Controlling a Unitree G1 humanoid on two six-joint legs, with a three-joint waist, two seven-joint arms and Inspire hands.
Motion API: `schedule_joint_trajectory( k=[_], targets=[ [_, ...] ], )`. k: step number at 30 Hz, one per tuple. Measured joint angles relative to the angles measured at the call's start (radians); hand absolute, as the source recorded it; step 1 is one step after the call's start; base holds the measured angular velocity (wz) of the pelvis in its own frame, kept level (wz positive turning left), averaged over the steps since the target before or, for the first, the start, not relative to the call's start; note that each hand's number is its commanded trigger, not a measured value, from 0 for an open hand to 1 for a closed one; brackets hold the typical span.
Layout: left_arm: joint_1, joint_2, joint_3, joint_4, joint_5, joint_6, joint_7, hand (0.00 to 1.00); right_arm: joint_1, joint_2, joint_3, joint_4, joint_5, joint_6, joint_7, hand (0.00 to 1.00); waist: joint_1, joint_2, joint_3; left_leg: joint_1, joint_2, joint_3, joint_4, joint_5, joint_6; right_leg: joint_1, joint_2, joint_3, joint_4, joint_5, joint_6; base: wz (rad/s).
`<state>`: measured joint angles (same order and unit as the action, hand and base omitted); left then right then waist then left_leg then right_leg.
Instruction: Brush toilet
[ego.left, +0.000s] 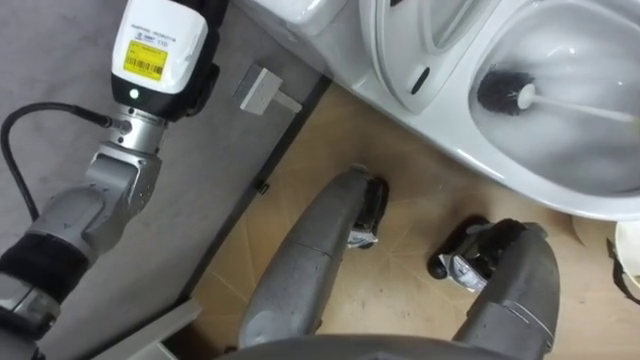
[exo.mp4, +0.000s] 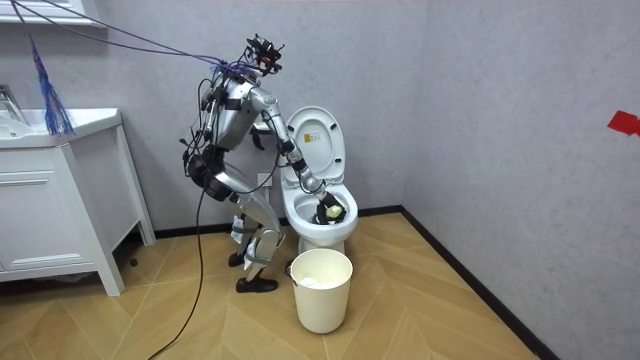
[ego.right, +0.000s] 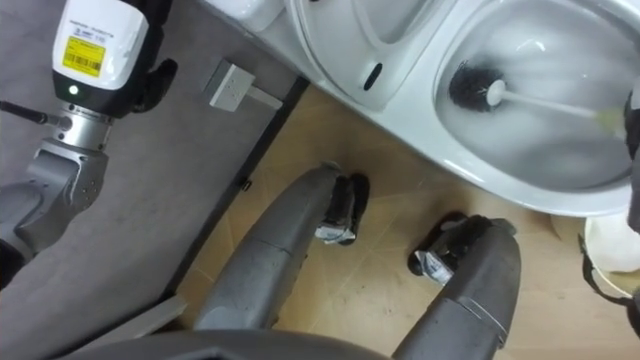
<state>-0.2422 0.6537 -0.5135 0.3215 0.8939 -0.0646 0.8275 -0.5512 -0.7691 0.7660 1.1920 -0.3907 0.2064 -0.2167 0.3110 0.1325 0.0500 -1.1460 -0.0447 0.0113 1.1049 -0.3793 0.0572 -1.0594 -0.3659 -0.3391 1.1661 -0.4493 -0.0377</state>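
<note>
Looking down in the left eye view, the robot is facing the toilet, and the toilet brush is sitting inside its open bowl, the dark head low in the white basin and the pale handle running off toward the toilet's right side. Left of the toilet, a wall socket is sitting low on the grey wall. The left arm is extending up beside it and off the top edge, so whether the left hand is open or closed cannot be told. In the right eye view, the right hand is gripping the handle's far end at the toilet's right. In the room view, the robot is standing bent over beside the toilet with that hand hanging down in the bowl. The lid is standing raised, and a white bucket is standing on the floor just in front of the toilet.
</note>
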Motion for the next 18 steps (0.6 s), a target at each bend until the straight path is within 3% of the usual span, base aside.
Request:
schedule_joint_trajectory(
  k=[4,10,18],
  targets=[
    [0.000,0.030,0.001,-0.011,0.003,0.017,0.036,0.00,-0.026,0.072,-0.033,0.052,0.155,-0.004,-0.024,1.00,-0.025,-0.040,0.0013,-0.014,0.002,0.000,0.000,0.002,-0.003,-0.009,0.005,-0.004,0.001,-0.002,-0.004,0.04],
    [-0.012,0.033,0.002,-0.005,0.001,0.068,0.087,0.00,-0.031,0.120,-0.093,0.047,0.292,-0.048,-0.027,1.00,-0.067,-0.079,0.0072,-0.024,0.011,0.006,0.008,0.002,-0.002,-0.034,0.024,0.026,0.002,0.009,-0.001,-0.09],
    [-0.031,0.036,0.015,-0.008,0.003,0.103,0.103,0.00,-0.036,0.120,-0.131,0.006,0.308,-0.060,-0.031,1.00,-0.097,-0.085,0.0080,-0.048,0.010,0.011,0.011,0.016,-0.001,-0.062,0.026,0.035,0.004,0.024,-0.005,-0.03]
  ],
)
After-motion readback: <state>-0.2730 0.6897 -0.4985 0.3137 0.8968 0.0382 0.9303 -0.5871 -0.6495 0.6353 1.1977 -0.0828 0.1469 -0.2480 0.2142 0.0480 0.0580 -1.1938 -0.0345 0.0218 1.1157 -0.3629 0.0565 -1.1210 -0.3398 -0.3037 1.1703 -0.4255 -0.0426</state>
